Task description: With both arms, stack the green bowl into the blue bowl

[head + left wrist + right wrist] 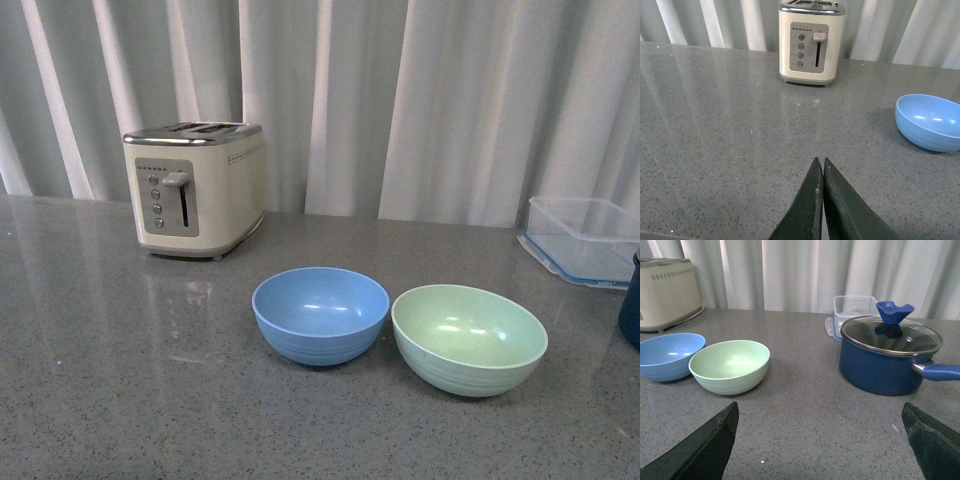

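The green bowl (pixel 469 338) sits open side up on the grey speckled surface (pixel 120 380), to the right of the blue bowl (pixel 320 314) and just beside it. Their rims are so close that I cannot tell whether they touch. The blue bowl also stands upright on the surface.

Behind the blue bowl and further left, a cream toaster (pixel 195 187) stands near the white curtain (pixel 440 100). A clear container (pixel 585 238) with a blue rim lies at the far right, well apart from the bowls. In the right wrist view, a dark blue pot (pixel 890 357) with a glass lid (pixel 891 335) stands in front of that container.

The left tool (pixel 820 161) hangs over bare surface with its two fingers pressed together, the blue bowl off to one side. The right tool (pixel 820 407) has its fingers spread wide, holding nothing, with both bowls and the pot ahead of it.
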